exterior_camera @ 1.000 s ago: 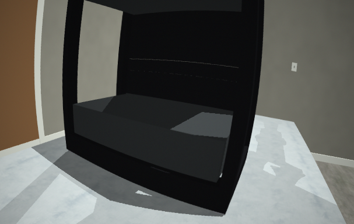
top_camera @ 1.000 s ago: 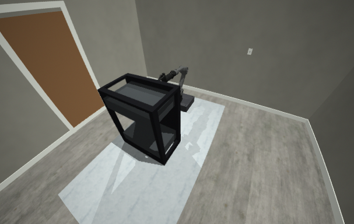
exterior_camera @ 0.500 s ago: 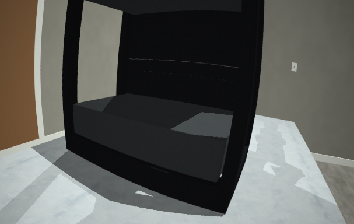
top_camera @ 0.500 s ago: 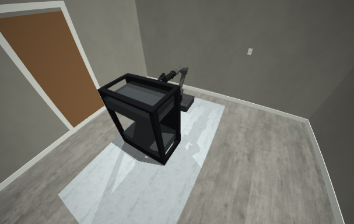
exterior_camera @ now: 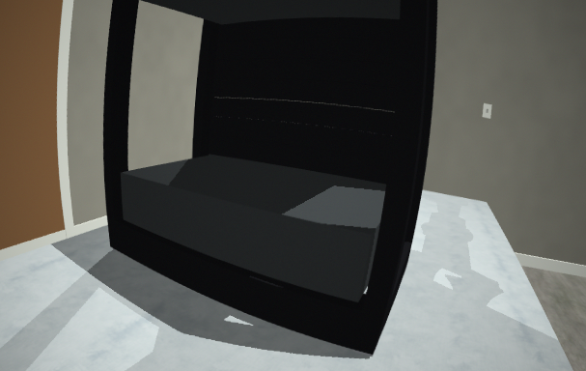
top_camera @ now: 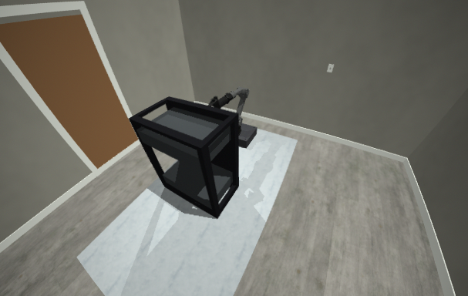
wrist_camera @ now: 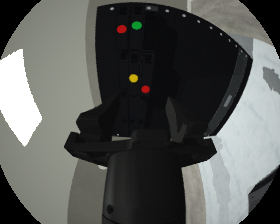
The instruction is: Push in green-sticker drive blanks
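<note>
In the wrist view the dark front of the storage chassis [wrist_camera: 157,63] faces me. Four round stickers show on it: a red one [wrist_camera: 122,28] and a green one [wrist_camera: 136,26] side by side high up, a yellow one [wrist_camera: 132,78] and a second red one [wrist_camera: 145,88] lower down. My gripper [wrist_camera: 143,100] is open and empty, its two dark fingers spread just below the lower pair of stickers, a short way off the chassis front. In the top view the black rack [top_camera: 190,154] stands on a pale mat, and the arm [top_camera: 229,98] reaches in behind it.
The exterior view shows the rack's black frame [exterior_camera: 272,169] from its rear side with a dark grey box [exterior_camera: 253,227] on its lower shelf. A brown door [top_camera: 59,81] is at the left, grey walls around, wooden floor to the right.
</note>
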`<state>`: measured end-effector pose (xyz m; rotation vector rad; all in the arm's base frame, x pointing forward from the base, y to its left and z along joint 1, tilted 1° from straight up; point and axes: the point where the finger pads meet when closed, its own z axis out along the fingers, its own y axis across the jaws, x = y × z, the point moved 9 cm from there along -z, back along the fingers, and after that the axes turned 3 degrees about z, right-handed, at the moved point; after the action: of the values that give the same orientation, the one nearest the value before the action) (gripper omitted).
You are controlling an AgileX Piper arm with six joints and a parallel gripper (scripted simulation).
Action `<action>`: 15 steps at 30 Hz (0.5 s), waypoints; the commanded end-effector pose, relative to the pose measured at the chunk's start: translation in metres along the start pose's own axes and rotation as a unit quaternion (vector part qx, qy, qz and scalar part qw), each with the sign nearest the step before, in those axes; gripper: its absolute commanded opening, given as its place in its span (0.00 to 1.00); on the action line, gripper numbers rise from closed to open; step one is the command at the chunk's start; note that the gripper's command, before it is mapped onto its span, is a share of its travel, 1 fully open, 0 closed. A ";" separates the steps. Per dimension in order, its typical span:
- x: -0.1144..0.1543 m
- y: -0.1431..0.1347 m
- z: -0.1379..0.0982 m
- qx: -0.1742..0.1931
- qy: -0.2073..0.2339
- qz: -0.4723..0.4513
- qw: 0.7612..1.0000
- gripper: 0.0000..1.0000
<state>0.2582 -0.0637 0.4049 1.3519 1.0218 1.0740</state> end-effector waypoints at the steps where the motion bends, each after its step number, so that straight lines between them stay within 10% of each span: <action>1: -0.001 0.000 0.001 -0.001 0.001 0.000 1.000 1.00; 15: -0.061 0.020 0.024 -0.001 0.001 0.000 1.000 1.00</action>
<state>0.2668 -0.1253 0.4231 1.3615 1.0198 1.0643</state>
